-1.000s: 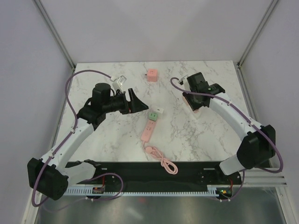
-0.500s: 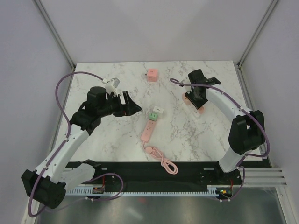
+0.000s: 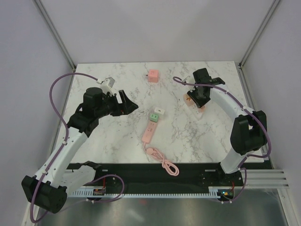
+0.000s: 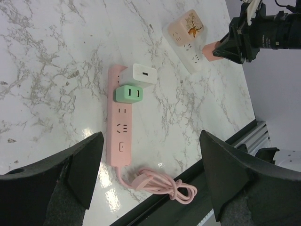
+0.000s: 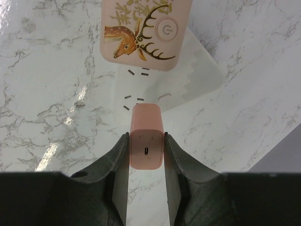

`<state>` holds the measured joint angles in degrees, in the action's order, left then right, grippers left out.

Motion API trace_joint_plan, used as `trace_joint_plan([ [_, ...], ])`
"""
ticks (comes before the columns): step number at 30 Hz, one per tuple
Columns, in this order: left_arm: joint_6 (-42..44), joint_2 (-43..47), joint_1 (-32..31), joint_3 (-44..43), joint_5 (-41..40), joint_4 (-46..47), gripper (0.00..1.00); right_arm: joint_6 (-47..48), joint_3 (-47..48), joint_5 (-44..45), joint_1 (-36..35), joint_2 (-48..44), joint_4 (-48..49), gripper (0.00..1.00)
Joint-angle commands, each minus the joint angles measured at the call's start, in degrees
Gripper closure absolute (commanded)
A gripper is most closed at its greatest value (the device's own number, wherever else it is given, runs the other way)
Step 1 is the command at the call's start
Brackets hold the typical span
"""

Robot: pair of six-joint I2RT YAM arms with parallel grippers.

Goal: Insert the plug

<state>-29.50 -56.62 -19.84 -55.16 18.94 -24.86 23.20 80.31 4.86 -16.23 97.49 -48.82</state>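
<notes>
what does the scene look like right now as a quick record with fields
right hand: shut on pink plug, held over white strip
white strip: deer block at one end, free sockets beside it
left hand: open, holding nothing
pink strip: green plug and white plug in it, cord coiled
task: pink plug apparently not yet inserted

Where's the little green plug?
In the top view, the small green plug sits mid-table on the far end of the long pink power strip, right beside a white square adapter.
</notes>
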Motion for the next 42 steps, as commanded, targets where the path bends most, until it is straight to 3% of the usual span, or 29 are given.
trace_joint_plan([
  [1,0.9,0.5,0.4,0.1,1.2,1.7,0.11,1.3,-0.8,-1.3,0.6,-1.0,3.1,1.0],
  [31,-0.2,-0.5,2.1,0.8,3.7,2.9,0.11,-0.7,-3.8,-3.0,2.2,3.3,5.3,1.0],
  [42,-0.6,-0.7,2.6,0.9,4.6,3.3,0.11,-0.4,-13.9,-6.6,4.7,1.4,12.1,1.0],
])
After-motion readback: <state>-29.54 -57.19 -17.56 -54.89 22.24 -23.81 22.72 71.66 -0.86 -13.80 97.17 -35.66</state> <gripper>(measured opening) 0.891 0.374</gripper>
